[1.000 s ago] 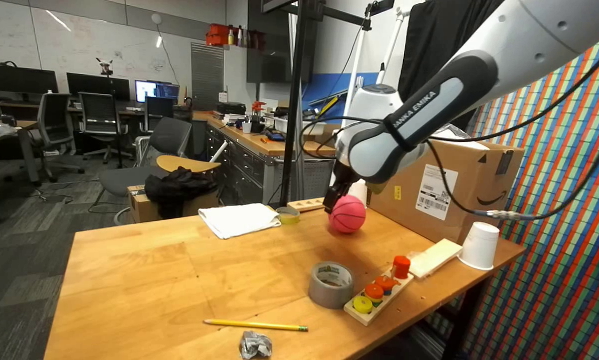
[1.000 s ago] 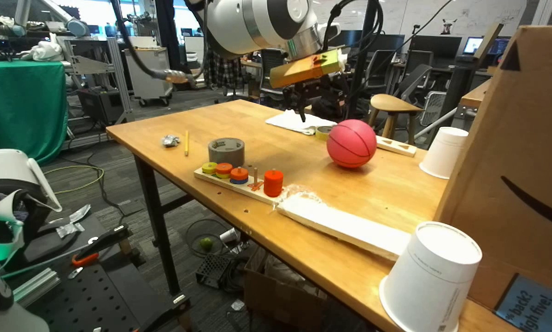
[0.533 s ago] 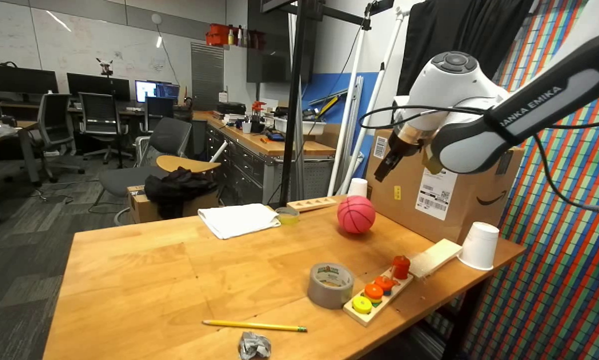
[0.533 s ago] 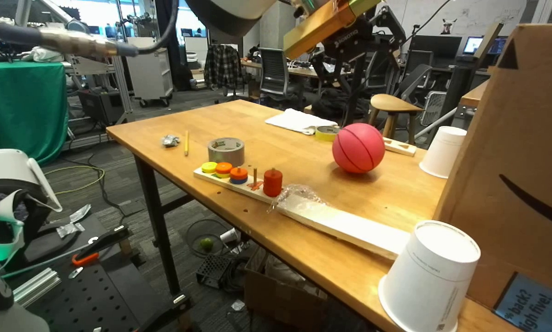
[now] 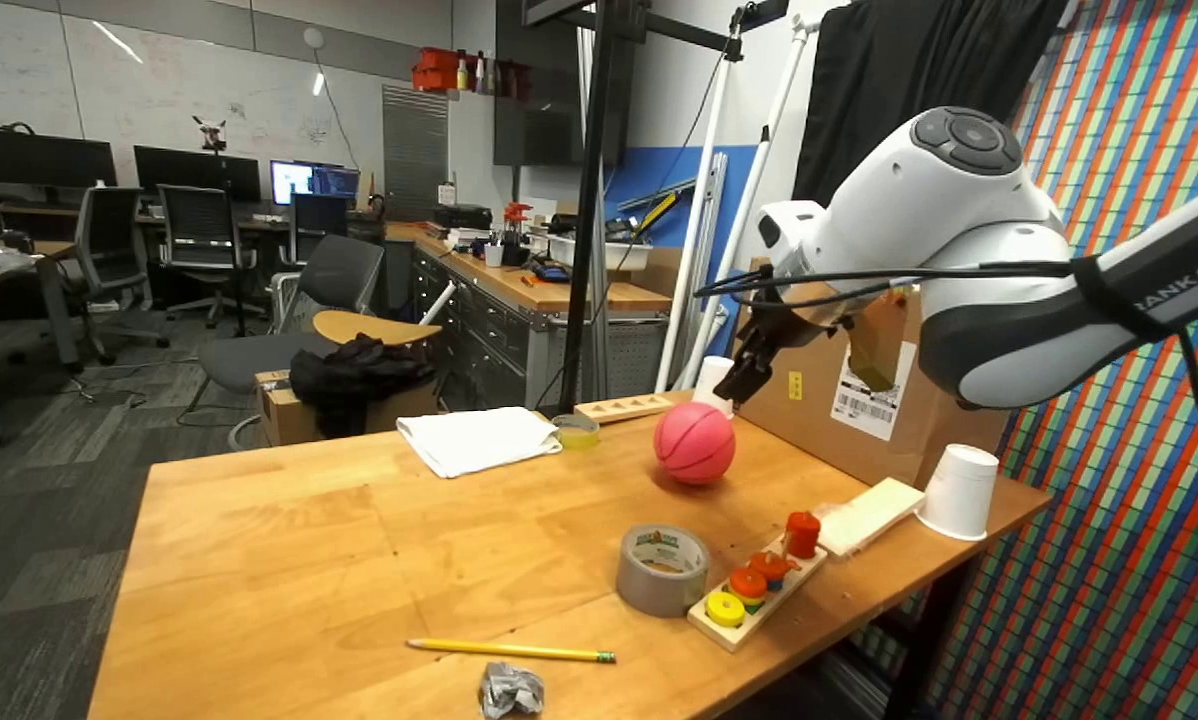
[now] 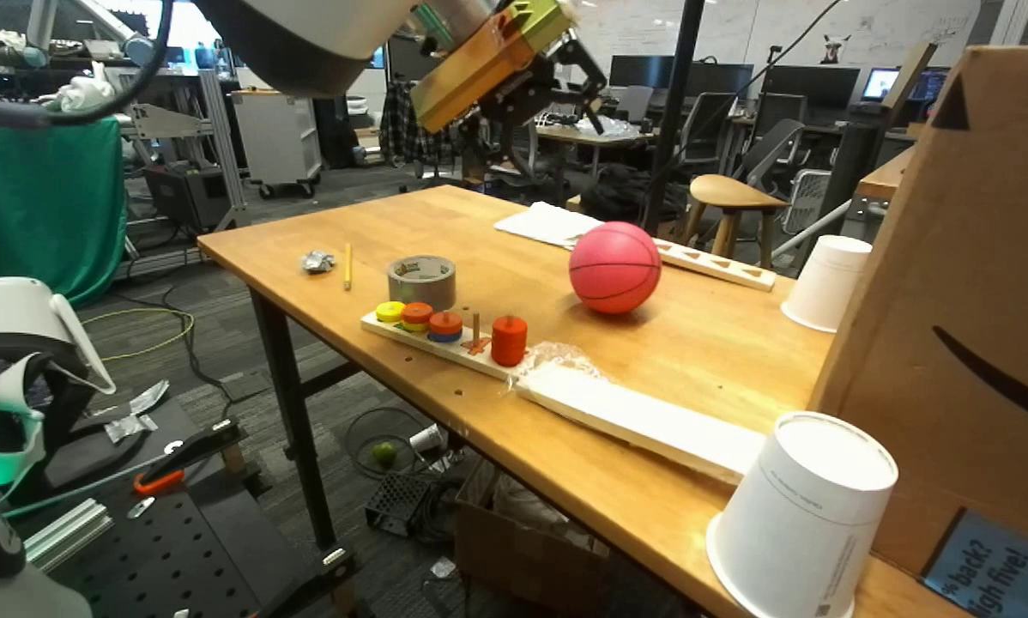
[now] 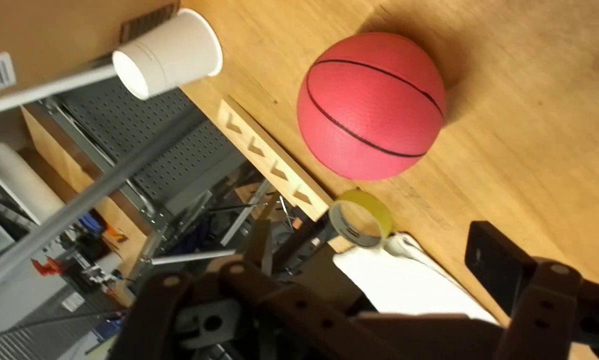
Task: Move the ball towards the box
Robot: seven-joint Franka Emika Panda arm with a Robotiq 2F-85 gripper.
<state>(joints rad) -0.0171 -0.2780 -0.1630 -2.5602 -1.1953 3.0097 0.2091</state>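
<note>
The pink ball (image 5: 694,443) with black lines rests on the wooden table, also in an exterior view (image 6: 615,267) and in the upper middle of the wrist view (image 7: 371,106). The large cardboard box (image 5: 949,430) stands at the table's side; it also shows in an exterior view (image 6: 960,283) and in the wrist view's upper left corner (image 7: 69,30). A gap of bare table lies between ball and box. My gripper (image 5: 742,385) is raised above the table, apart from the ball. Its fingers are spread and empty in the wrist view (image 7: 374,245) and in an exterior view (image 6: 557,146).
White cups (image 6: 806,515) (image 6: 825,283) stand by the box. A wooden strip with notches (image 7: 274,160), yellow tape (image 7: 367,215) and a white cloth (image 7: 409,285) lie at the table edge. Grey tape (image 5: 662,570), a peg toy (image 5: 759,585), a white plank (image 5: 871,515) and a pencil (image 5: 511,650) lie nearby.
My gripper has left the ball's side, rising and swinging over, then dropping slightly. The ball first rolled a little toward the box, then rolled back away from it.
</note>
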